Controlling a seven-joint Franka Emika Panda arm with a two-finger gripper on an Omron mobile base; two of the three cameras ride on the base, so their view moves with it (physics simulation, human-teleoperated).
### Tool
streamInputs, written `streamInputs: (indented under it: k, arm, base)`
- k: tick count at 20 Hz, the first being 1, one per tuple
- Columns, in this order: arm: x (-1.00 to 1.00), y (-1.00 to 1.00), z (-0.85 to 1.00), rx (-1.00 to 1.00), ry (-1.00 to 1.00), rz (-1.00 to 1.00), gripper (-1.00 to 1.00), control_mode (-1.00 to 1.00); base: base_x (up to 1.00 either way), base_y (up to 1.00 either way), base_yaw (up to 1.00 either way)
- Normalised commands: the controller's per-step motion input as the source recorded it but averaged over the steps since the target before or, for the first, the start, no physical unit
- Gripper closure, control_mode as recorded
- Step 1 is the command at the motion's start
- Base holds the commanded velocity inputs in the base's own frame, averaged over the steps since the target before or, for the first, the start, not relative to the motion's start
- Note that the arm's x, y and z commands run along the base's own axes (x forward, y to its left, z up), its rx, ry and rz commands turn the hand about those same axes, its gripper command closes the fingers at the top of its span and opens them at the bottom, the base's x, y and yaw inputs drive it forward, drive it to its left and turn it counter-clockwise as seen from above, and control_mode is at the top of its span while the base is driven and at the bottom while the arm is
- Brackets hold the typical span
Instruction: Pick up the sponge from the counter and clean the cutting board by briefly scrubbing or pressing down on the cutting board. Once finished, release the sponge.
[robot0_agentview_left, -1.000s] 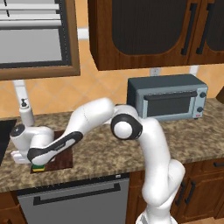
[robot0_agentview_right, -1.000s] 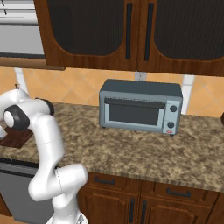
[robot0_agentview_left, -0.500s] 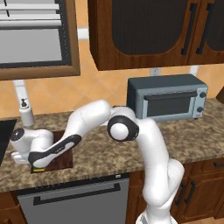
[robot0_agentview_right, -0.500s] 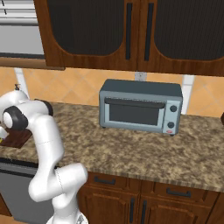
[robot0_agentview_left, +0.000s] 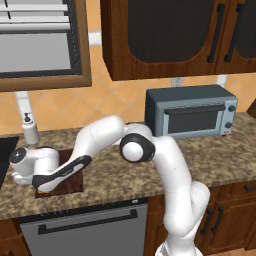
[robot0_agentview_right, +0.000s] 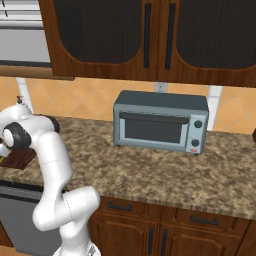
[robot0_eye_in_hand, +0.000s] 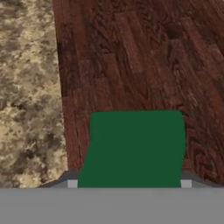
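Note:
The cutting board (robot0_agentview_left: 67, 184) lies on the counter (robot0_agentview_left: 210, 162) at the far left, a dark reddish-brown wooden rectangle. My gripper (robot0_agentview_left: 42, 188) is down at its front left corner, with the sponge (robot0_agentview_left: 46, 190) under the hand. In the hand view the sponge (robot0_eye_in_hand: 135, 148) shows its dark green top flat on the cutting board (robot0_eye_in_hand: 144, 65), close to the board's edge by the counter (robot0_eye_in_hand: 26, 87). My gripper (robot0_eye_in_hand: 129, 184) has a fingertip at each side of the sponge, touching it. In the right base view the arm hides most of the cutting board (robot0_agentview_right: 19, 161).
A grey toaster oven (robot0_agentview_left: 190, 110) stands at the back of the counter, right of the arm. A soap dispenser (robot0_agentview_left: 30, 131) stands behind the board, and a dark sink edge (robot0_agentview_left: 4, 155) lies at the far left. Wall cabinets hang overhead; a dishwasher (robot0_agentview_left: 85, 230) sits below.
The arm's elbow has swung a little left and lower, and the hand has crept slightly back from the board's front edge. The sponge stays between the fingers on the board.

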Motion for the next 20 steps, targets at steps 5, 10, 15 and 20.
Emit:
streamInputs:
  k: [5, 10, 15, 20]
  arm:
    - [0.37, 0.0, -0.22, 0.0, -0.07, -0.02, 1.0, -1.0]
    - [0.52, 0.0, -0.12, 0.0, -0.01, -0.01, 1.0, -1.0]
    - [0.56, -0.04, -0.17, 0.0, -0.01, 0.0, 1.0, -1.0]
    - [0.48, -0.09, -0.35, 0.0, -0.05, 0.0, 1.0, -1.0]
  base:
    - [0.0, 0.0, 0.0]
    - [0.0, 0.0, 0.0]
    - [0.0, 0.0, 0.0]
    - [0.0, 0.0, 0.0]
